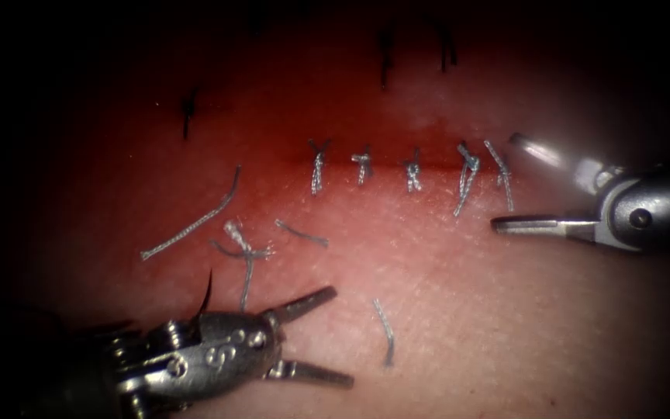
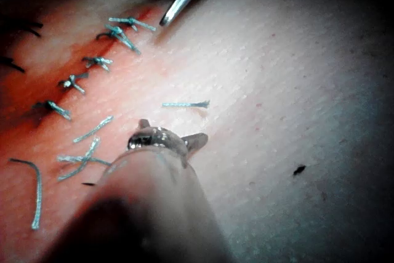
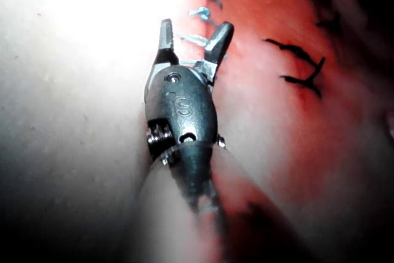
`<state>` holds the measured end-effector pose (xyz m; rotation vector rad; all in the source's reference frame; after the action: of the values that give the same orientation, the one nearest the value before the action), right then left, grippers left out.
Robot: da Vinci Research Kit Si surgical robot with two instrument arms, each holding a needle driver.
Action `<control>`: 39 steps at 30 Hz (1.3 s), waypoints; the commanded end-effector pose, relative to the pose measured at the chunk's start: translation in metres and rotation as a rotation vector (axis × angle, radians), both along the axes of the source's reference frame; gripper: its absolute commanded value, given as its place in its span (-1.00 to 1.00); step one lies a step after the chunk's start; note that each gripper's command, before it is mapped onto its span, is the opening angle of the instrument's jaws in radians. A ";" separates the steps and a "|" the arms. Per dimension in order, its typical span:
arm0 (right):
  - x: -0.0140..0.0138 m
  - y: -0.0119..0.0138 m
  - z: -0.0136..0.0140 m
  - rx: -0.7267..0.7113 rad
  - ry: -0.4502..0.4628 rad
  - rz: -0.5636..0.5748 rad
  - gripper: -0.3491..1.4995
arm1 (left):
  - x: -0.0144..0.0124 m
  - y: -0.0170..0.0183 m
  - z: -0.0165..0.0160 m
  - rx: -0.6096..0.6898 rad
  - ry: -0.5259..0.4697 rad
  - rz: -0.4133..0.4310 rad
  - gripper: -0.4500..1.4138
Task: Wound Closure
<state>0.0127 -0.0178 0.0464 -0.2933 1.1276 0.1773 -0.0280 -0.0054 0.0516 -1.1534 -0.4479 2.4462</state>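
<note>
Red-stained pale tissue (image 1: 443, 295) carries the cut (image 1: 397, 159) as a thin dark line running across it, under a band of red fluid (image 1: 288, 147). Five stitches (image 1: 363, 165) of grey braided thread cross the cut side by side, each knotted with short tails hanging toward the camera. Cut ends (image 1: 189, 223) of thread lie loose on the tissue below the cut's left part, and one more (image 1: 385, 332) lies between the two tools. Dark marks (image 1: 385, 53) sit on the tissue beyond the cut.

The left tool (image 1: 327, 335) lies low at the left, well below the cut, jaws apart and holding nothing; its body bears a stamped "S". A thin dark curved sliver (image 1: 205, 296) rises just behind it; whether this is the needle cannot be told.

The right tool (image 1: 505, 182) sits at the cut's right end, beside the last stitch, jaws spread wide and empty. Its body reads "S" in the right wrist view (image 3: 191, 38).
</note>
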 end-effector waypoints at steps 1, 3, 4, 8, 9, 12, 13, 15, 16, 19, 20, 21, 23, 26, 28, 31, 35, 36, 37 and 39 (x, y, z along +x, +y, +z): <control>0.0007 0.0003 0.0006 -0.002 0.002 -0.002 0.71 | -0.0004 -0.0002 0.0005 0.005 -0.009 0.007 0.23; 0.0006 0.0003 0.0006 0.004 0.005 0.000 0.69 | 0.0000 -0.0003 0.0002 0.010 -0.017 0.013 0.17; 0.0006 0.0003 0.0006 0.010 0.004 0.001 0.69 | -0.0001 0.0000 -0.0001 0.014 -0.018 0.012 0.17; 0.0002 0.0006 0.0008 0.067 0.001 -0.024 0.69 | -0.0009 0.0016 -0.0024 -0.030 -0.072 -0.008 0.19; 0.0000 0.0007 0.0008 0.087 0.004 -0.039 0.69 | -0.0013 0.0021 -0.0032 -0.045 -0.090 -0.009 0.21; -0.0007 0.0018 0.0003 0.164 -0.037 -0.089 0.67 | -0.0020 0.0038 -0.0053 -0.054 -0.114 -0.009 0.24; -0.0010 0.0023 0.0000 0.183 -0.044 -0.100 0.67 | -0.0022 0.0044 -0.0058 -0.061 -0.124 -0.014 0.26; -0.0015 0.0035 -0.0010 0.234 -0.041 -0.130 0.67 | -0.0024 0.0062 -0.0071 -0.083 -0.171 -0.016 0.24; -0.0017 0.0041 -0.0015 0.243 -0.032 -0.138 0.67 | -0.0024 0.0071 -0.0075 -0.096 -0.196 -0.011 0.23; -0.0020 0.0069 -0.0034 0.285 -0.013 -0.149 0.64 | -0.0015 0.0110 -0.0087 -0.184 -0.259 0.045 0.21; -0.0021 0.0072 -0.0036 0.285 -0.007 -0.147 0.69 | -0.0010 0.0120 -0.0088 -0.216 -0.274 0.073 0.28; -0.0023 0.0072 -0.0039 0.282 -0.015 -0.134 0.71 | -0.0005 0.0127 -0.0087 -0.236 -0.284 0.091 0.32; -0.0024 0.0070 -0.0043 0.281 -0.015 -0.131 0.67 | 0.0009 0.0135 -0.0085 -0.248 -0.291 0.096 0.37; -0.0025 0.0063 -0.0052 0.280 -0.020 -0.128 0.66 | 0.0035 0.0139 -0.0076 -0.256 -0.284 0.095 0.26; -0.0024 0.0060 -0.0057 0.280 -0.024 -0.124 0.66 | 0.0048 0.0143 -0.0068 -0.253 -0.257 0.082 0.15; -0.0023 0.0059 -0.0062 0.282 -0.020 -0.107 0.64 | 0.0056 0.0151 -0.0056 -0.264 -0.236 0.059 0.15; -0.0031 0.0057 -0.0062 0.264 -0.049 -0.076 0.64 | 0.0059 0.0159 -0.0041 -0.263 -0.237 0.020 0.19; -0.0034 0.0056 -0.0062 0.260 -0.049 -0.069 0.64 | 0.0059 0.0159 -0.0038 -0.261 -0.237 0.014 0.19; -0.0036 0.0054 -0.0061 0.255 -0.046 -0.065 0.64 | 0.0059 0.0159 -0.0035 -0.253 -0.236 0.008 0.19; -0.0041 0.0049 -0.0059 0.244 -0.036 -0.059 0.62 | 0.0059 0.0158 -0.0033 -0.245 -0.234 0.002 0.19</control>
<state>0.0078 -0.0131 0.0398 -0.0473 1.0623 0.2563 -0.0215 0.0099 0.0479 -1.5389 -0.2262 2.4167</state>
